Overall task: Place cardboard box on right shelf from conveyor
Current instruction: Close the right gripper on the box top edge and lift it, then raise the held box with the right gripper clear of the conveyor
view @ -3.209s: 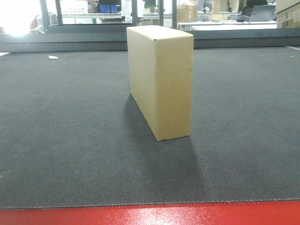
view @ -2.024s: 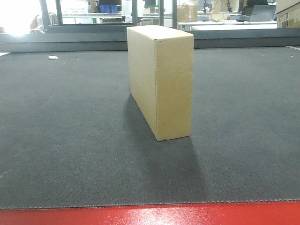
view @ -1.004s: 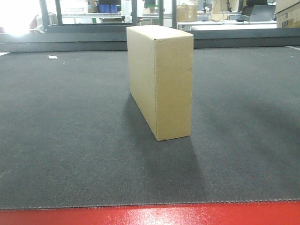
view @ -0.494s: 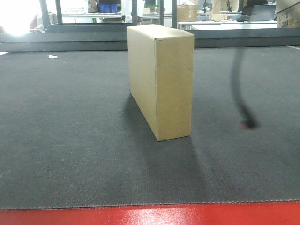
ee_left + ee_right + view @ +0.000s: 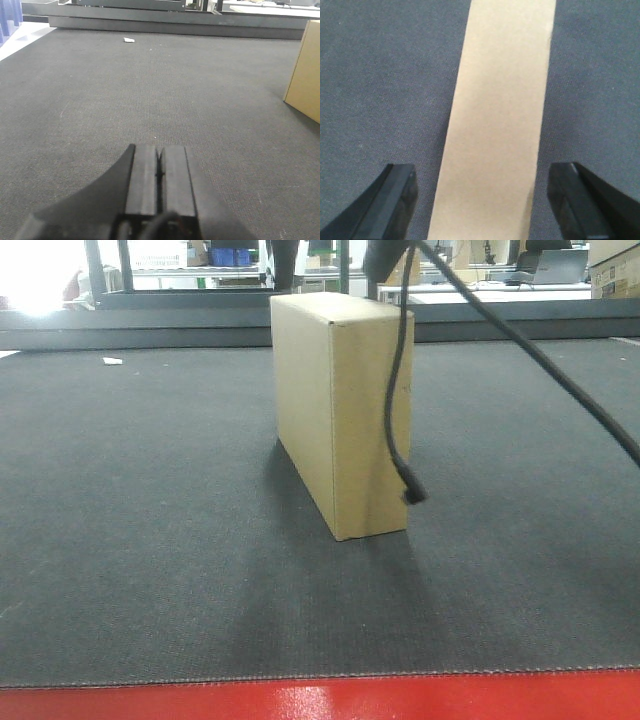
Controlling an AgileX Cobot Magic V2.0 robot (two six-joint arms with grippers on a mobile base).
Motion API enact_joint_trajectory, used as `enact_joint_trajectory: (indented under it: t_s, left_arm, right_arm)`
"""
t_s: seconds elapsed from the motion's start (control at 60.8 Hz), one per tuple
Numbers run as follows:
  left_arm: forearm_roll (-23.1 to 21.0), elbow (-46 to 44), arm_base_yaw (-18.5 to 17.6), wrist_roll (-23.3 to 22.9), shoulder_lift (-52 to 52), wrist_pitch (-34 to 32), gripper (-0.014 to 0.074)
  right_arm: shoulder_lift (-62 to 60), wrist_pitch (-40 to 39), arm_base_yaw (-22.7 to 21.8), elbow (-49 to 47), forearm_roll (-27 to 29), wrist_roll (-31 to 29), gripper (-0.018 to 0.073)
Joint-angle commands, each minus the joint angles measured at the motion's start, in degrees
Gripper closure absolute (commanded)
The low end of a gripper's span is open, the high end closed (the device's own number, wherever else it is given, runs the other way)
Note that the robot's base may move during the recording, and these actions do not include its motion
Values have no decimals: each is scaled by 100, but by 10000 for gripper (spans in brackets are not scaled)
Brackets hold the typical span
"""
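The tan cardboard box (image 5: 342,410) stands upright on its long narrow edge in the middle of the conveyor's dark-grey belt (image 5: 150,490), behind the red frame (image 5: 320,698). My right gripper (image 5: 330,282) hangs open just above the box top, one dark finger on each side. From the right wrist, the box's narrow top (image 5: 500,100) runs between the spread fingers of the right gripper (image 5: 482,172), with gaps on both sides. My left gripper (image 5: 159,147) is shut and empty, low over the belt, left of the box (image 5: 305,70). The right shelf is out of view.
A black cable (image 5: 400,390) from the right arm dangles in front of the box's near face, its plug (image 5: 412,495) just above the belt. A white scrap (image 5: 113,362) lies far left on the belt. Racks with blue bins (image 5: 225,257) and cartons (image 5: 612,270) stand behind.
The right arm has come in from above and to the right; its fingers now straddle the box top. The dangling cable swung left across the box. The box has not moved.
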Motion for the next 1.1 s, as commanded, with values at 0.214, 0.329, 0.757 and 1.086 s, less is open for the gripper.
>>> enact_joint_trajectory:
  t_s: [0.214,0.329,0.757,1.086]
  left_arm:
    - [-34,54,-6,1,-82,-496,713]
    - [-34,54,-6,1,-82,-496,712]
    - [-34,54,-6,1,-82,-496,713]
    - [-34,54,-6,1,-82,-496,712]
  right_arm:
    - [82,-340,-66,-208,-158,15,-66]
    - [196,-333,-89,-195,-174,15,-62]
    - [-91,-314,-197,-200,-222,15,342]
    - [-1264,-18,-576,652,-776,10,342]
